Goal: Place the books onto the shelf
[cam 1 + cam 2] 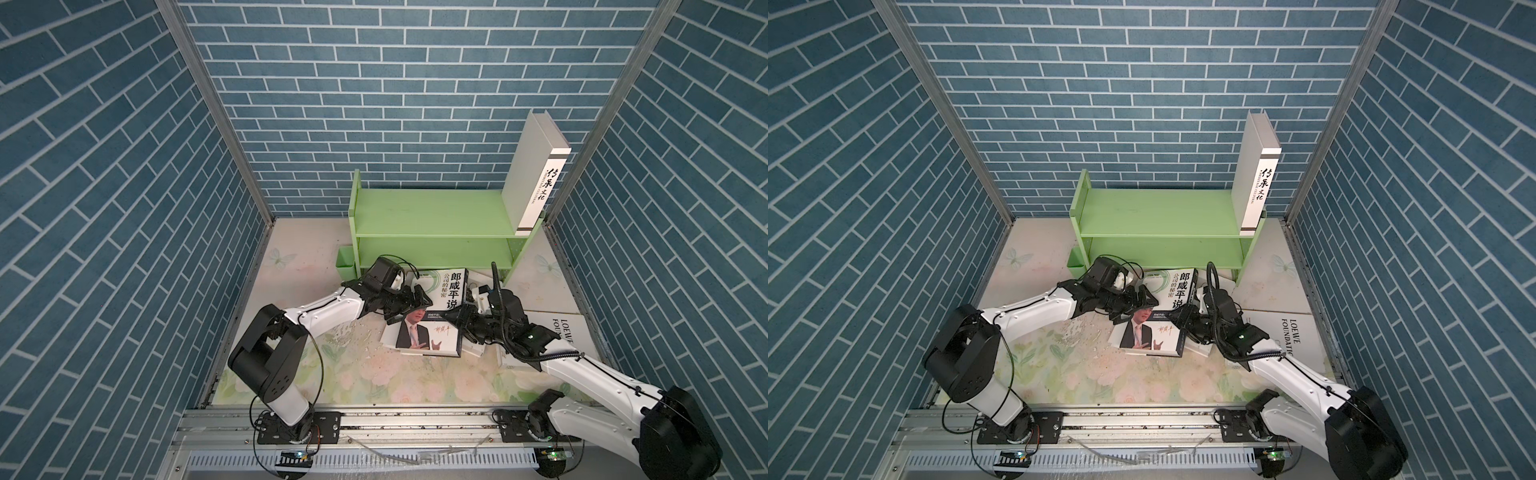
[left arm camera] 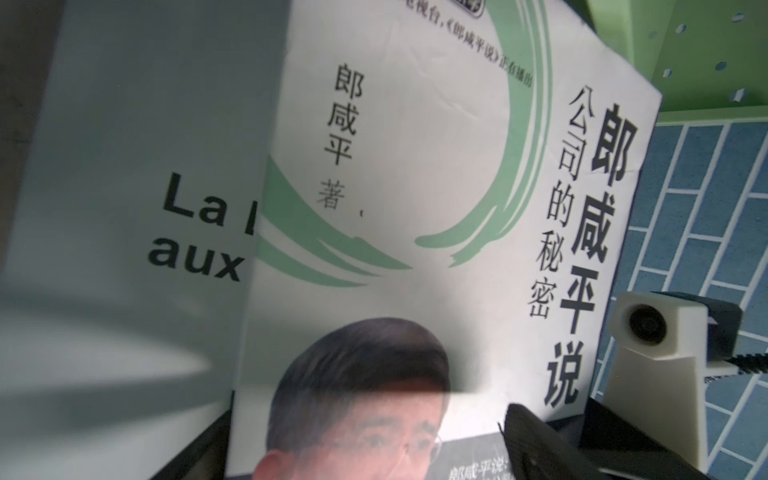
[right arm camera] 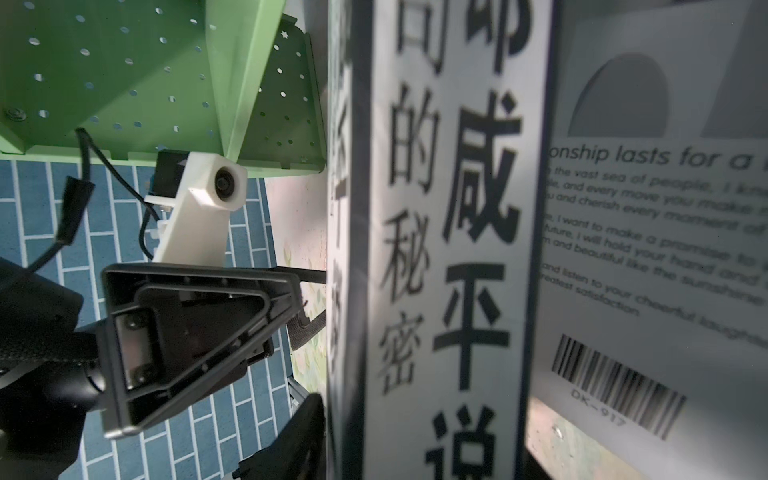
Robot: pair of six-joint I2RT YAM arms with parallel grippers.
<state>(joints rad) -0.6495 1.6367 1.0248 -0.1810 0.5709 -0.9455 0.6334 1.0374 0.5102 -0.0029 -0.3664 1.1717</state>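
A white book (image 1: pixel 451 286) (image 1: pixel 1179 289) with black Chinese title and a man's portrait lies tilted on the floor mat in front of the green shelf (image 1: pixel 428 216) (image 1: pixel 1154 212). My left gripper (image 1: pixel 409 307) (image 1: pixel 1138 305) (image 2: pixel 365 449) stands open at the book's left edge, its cover (image 2: pixel 415 166) between the spread jaws. My right gripper (image 1: pixel 457 316) (image 1: pixel 1177 318) (image 3: pixel 415 449) is closing on the book's spine (image 3: pixel 453 249), with one finger (image 3: pixel 303 432) against the cover side. A tall grey-white book (image 1: pixel 536 178) (image 1: pixel 1256 174) stands at the right end of the shelf's top board.
A large white LOEWE book (image 1: pixel 557 328) (image 1: pixel 1287 328) lies flat under my right arm. Another white book (image 2: pixel 137 166) (image 3: pixel 644 249) lies beneath the portrait book. A small green bin (image 1: pixel 345 262) hangs on the shelf's left side. Blue brick walls close in on three sides.
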